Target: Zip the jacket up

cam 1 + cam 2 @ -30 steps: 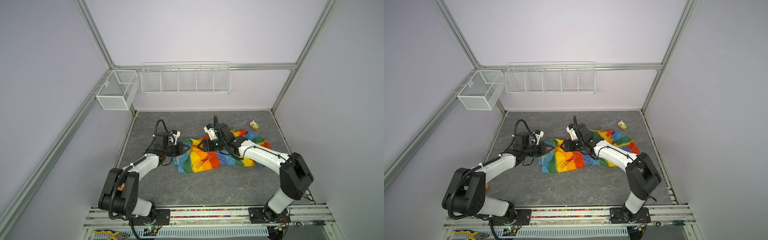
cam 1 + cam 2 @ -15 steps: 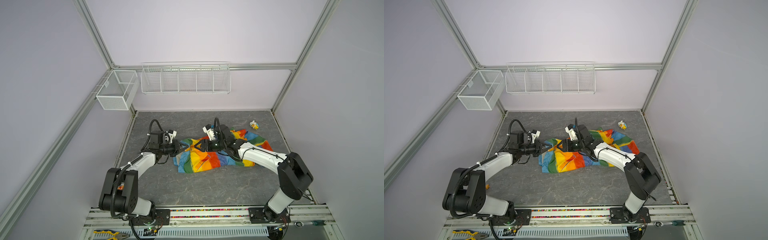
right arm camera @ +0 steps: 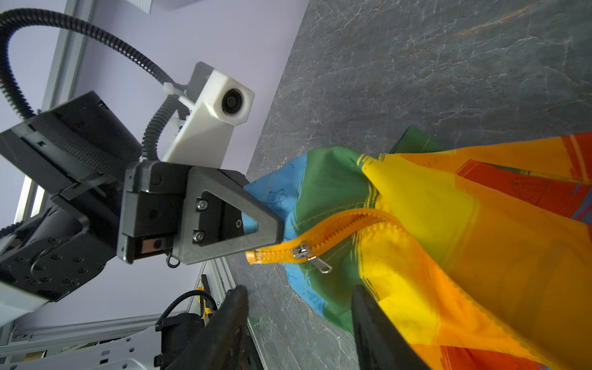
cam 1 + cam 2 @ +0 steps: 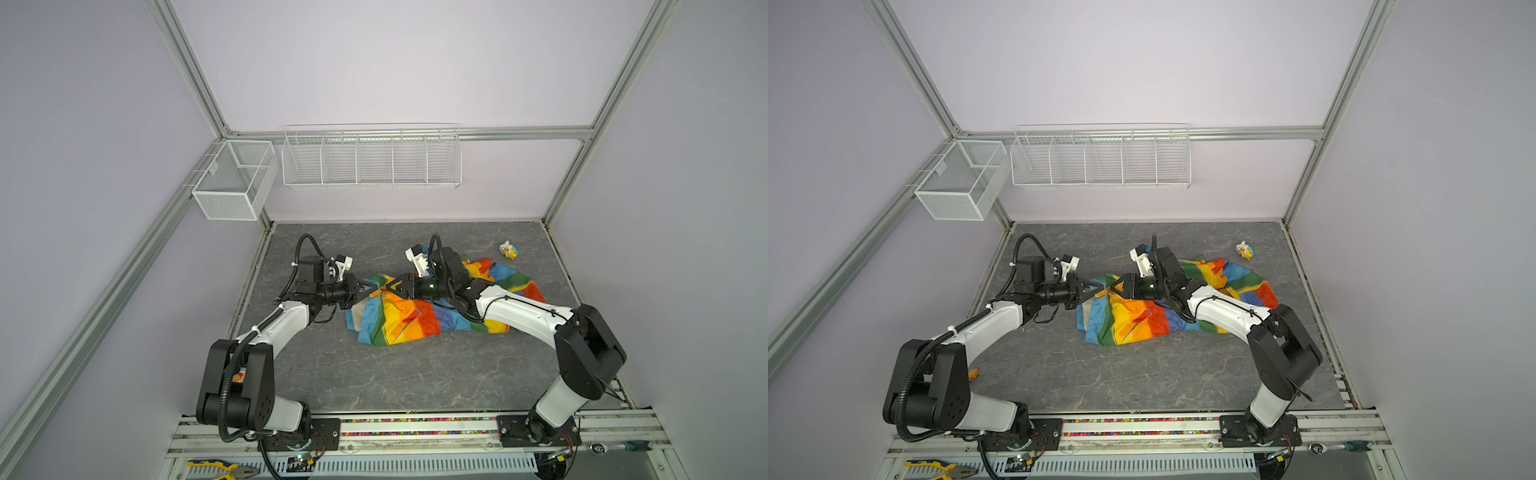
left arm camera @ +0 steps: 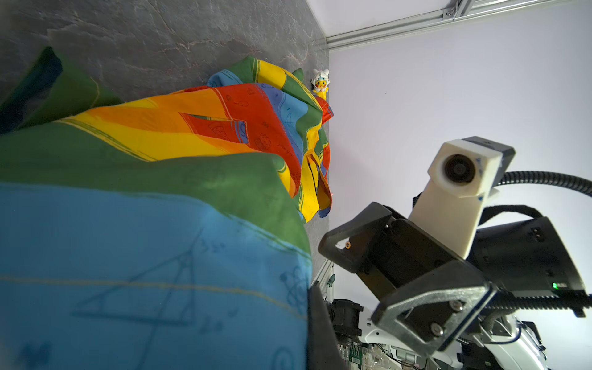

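while the left gripper [image 3: 272, 230] clamps the jacket [image 3: 432, 208], the right gripper [image 3: 298, 290] gapes.

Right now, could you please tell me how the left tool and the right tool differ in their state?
The left tool is shut, pinching the jacket's blue-green edge; the right tool stands open and holds nothing. The left tool sits beside the zipper's end; the right tool's tips stop short of the zipper slider. Both are black and face each other at that corner.
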You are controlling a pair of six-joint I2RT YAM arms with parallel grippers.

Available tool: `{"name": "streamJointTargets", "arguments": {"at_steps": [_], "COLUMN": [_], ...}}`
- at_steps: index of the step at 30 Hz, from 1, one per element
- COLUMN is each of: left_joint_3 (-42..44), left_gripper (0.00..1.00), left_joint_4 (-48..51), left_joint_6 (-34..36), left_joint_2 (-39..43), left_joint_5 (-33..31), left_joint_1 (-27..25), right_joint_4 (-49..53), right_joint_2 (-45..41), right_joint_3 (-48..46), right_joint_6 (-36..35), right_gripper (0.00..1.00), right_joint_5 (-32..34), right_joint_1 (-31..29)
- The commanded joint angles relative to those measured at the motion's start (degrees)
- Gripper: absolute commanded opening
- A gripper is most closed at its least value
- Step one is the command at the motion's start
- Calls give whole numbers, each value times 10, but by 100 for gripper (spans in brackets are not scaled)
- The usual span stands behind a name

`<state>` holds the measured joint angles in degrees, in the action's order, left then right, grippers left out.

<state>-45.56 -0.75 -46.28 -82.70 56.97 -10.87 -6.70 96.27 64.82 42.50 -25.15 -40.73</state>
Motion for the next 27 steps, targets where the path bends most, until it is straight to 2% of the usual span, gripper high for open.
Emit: {"name": "streamJointTargets", "arguments": {"at_steps": [1, 11, 17, 27], "left_joint_3": [-14, -4, 4, 22], "left_gripper": [0, 0, 0, 0], "left_joint_4": [-7, -65, -101, -163], "left_joint_6": [-17, -69, -93, -135], "left_joint_2": [15, 14, 14, 9], "left_joint_5": [16, 34, 45, 62], "left_joint_1": [3, 7, 8, 8], "right_joint_4": [-30, -70, -113, -206], "right_joint_2": [-3, 13, 28, 62], "right_joint_3": [-12, -25, -35, -44], "right_joint_6": [19, 41, 76, 140], "right_gripper": [54, 49, 54, 56], "right_joint_5": [-10, -20, -24, -29], "right_joint_1": [-5, -16, -16, -16]}}
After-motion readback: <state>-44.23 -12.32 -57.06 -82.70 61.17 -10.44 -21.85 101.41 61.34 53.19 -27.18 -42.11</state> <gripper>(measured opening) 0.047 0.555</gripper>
